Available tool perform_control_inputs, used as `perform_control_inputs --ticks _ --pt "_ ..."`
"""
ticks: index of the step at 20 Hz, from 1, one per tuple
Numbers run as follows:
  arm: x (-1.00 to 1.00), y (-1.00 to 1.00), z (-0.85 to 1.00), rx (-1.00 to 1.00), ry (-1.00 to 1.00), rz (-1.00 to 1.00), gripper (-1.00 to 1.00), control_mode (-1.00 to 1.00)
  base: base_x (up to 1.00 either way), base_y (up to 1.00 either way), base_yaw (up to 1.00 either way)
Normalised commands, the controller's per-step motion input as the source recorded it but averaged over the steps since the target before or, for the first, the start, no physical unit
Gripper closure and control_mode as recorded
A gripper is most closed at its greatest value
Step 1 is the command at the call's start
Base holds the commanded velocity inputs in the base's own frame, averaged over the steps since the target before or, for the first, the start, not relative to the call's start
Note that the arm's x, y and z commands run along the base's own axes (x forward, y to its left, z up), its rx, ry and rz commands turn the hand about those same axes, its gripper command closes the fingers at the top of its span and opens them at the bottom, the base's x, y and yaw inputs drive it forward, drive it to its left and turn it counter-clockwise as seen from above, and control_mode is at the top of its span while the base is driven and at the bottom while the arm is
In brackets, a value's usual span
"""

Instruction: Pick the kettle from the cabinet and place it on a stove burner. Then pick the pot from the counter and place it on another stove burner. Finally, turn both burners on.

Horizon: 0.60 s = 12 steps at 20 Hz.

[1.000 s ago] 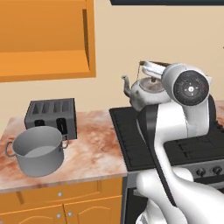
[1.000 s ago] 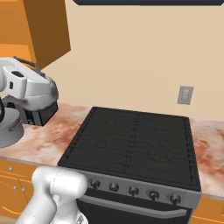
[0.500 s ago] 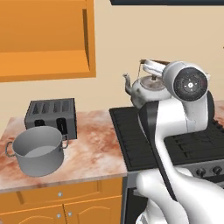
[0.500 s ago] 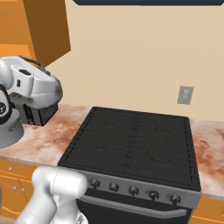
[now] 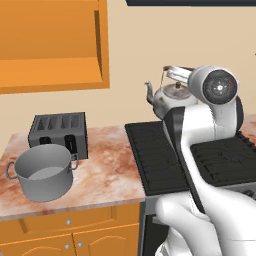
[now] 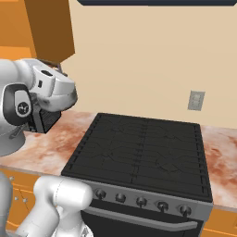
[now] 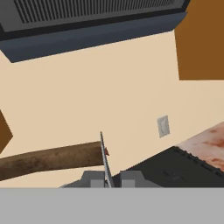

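The small silver kettle (image 5: 167, 96) hangs in the air over the back left of the black stove (image 5: 160, 160), spout pointing left. My gripper (image 5: 170, 73) is shut on its arched handle from the side. In the hand view the fingertips (image 7: 108, 178) pinch the thin wire beside the brown handle bar (image 7: 48, 159). From the right base view the kettle's shiny body (image 6: 62, 101) sits under my hand, left of the stove burners (image 6: 139, 148). The grey pot (image 5: 44, 172) stands lidless on the mottled counter (image 5: 107, 170), in front of the toaster. The orange cabinet (image 5: 50, 45) hangs at upper left.
A dark four-slot toaster (image 5: 57, 132) stands behind the pot, against the wall. A row of knobs (image 6: 141, 201) runs along the stove front. There is a wall outlet (image 6: 196, 100) behind the stove's right side, and a range hood (image 7: 87, 22) overhead. More counter (image 6: 222, 157) lies right of the stove.
My arm has carried the kettle a little to the right, toward the stove. The pot and toaster have not moved.
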Motion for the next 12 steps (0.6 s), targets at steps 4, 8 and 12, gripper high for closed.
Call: perform_control_inputs --ticks 4,8,12 --pt "0.29 -0.32 -0.11 0.00 0.01 0.04 1.00 -1.00 0.00 0.00 0.00" --pt "0.22 -0.31 -0.16 0.00 0.00 0.02 1.00 -1.00 0.00 0.00 0.00" --pt "0.13 -0.22 -0.18 0.00 0.00 0.00 1.00 -1.00 0.00 0.00 0.00"
